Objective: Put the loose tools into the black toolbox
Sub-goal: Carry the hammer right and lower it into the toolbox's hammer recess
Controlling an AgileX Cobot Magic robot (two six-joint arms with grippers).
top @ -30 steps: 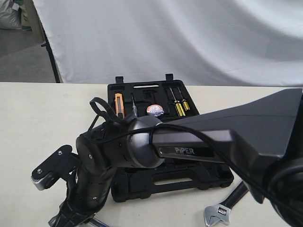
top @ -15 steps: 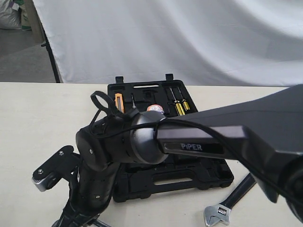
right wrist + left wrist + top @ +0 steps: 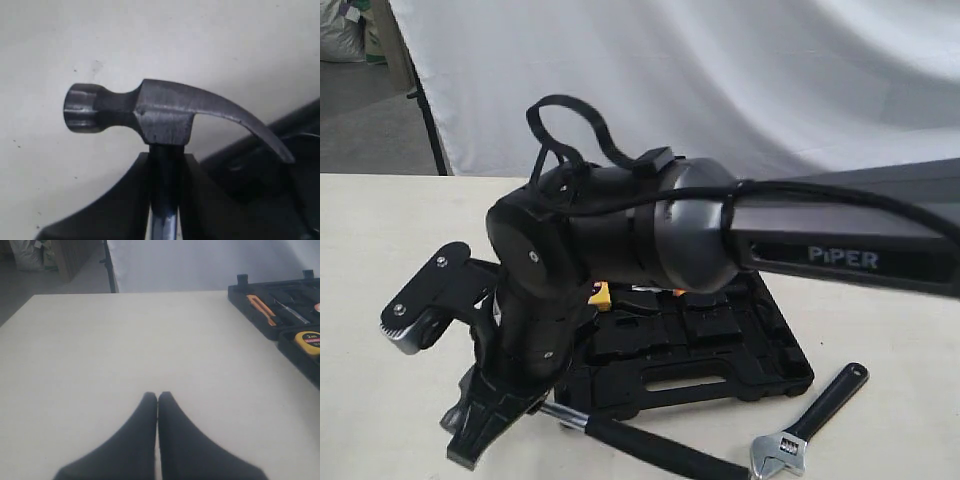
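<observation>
right gripper (image 3: 165, 159): pinching hammer (image 3: 160, 112) under its head | step: carry to toolbox (image 3: 760, 372) just beside gripper | advice: hold hammer level

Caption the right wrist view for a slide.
Right hand grips the claw hammer by its shaft, just below the steel head.

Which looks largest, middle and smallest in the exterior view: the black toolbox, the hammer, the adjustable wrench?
1. black toolbox, though the arm hides much of it
2. hammer, its head hidden behind the arm
3. adjustable wrench, only somewhat shorter than the hammer's visible part
</observation>
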